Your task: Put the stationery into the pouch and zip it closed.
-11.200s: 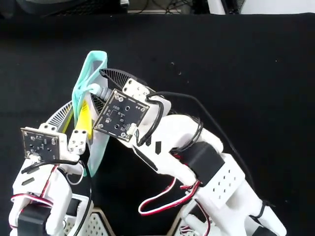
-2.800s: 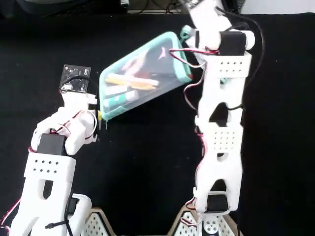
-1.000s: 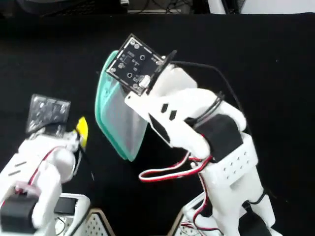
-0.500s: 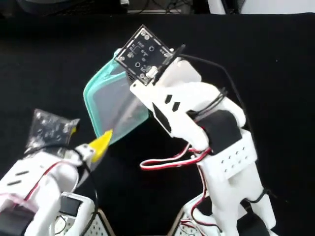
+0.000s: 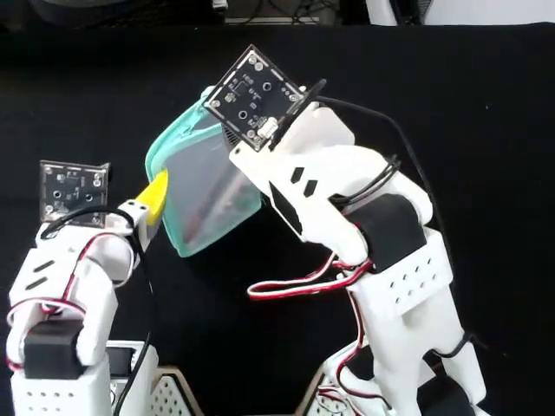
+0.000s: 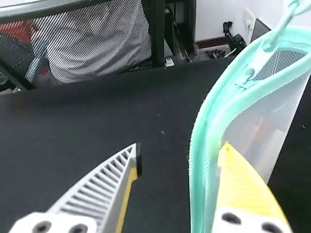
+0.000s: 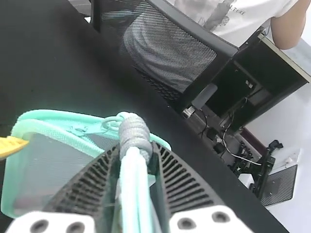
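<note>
This looks like an office or lab room set up as a robot workspace. A table (image 5: 451, 104) draped in black cloth carries two white robot arms (image 5: 381, 260) mounted at its near edge. Past the far edge stand a mesh-backed office chair (image 7: 165, 53) and a dark desk (image 7: 243, 73) with tangled cables (image 7: 228, 150) below it. Behind them is a white wall (image 6: 218, 14) with a socket (image 6: 249, 16).

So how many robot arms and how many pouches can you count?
Robot arms: 2 (left arm, right arm)
Teal pouch: 1
Stationery inside the pouch: too blurry to count
Total: 3
</note>
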Controlling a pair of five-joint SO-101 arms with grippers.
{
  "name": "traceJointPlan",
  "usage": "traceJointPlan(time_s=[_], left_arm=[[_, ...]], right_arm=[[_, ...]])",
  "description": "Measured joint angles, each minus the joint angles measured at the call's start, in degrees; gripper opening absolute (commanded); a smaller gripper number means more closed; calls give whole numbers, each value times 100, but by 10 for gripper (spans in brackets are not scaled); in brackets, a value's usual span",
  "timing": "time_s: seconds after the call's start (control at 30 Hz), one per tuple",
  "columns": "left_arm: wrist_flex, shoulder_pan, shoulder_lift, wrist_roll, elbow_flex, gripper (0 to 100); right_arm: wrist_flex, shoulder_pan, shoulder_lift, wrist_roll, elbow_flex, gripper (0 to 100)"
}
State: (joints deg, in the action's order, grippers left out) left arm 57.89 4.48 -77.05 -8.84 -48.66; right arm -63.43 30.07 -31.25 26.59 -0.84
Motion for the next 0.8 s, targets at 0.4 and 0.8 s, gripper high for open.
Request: traceJointPlan(time_s=[0.4,0.8], left_arm=[[-721,-765,70,0,-387,267],[-1002,-1345,79,492,-651,30]], right_arm=[[-26,0,0,0,0,11],[-26,0,0,0,9,11]])
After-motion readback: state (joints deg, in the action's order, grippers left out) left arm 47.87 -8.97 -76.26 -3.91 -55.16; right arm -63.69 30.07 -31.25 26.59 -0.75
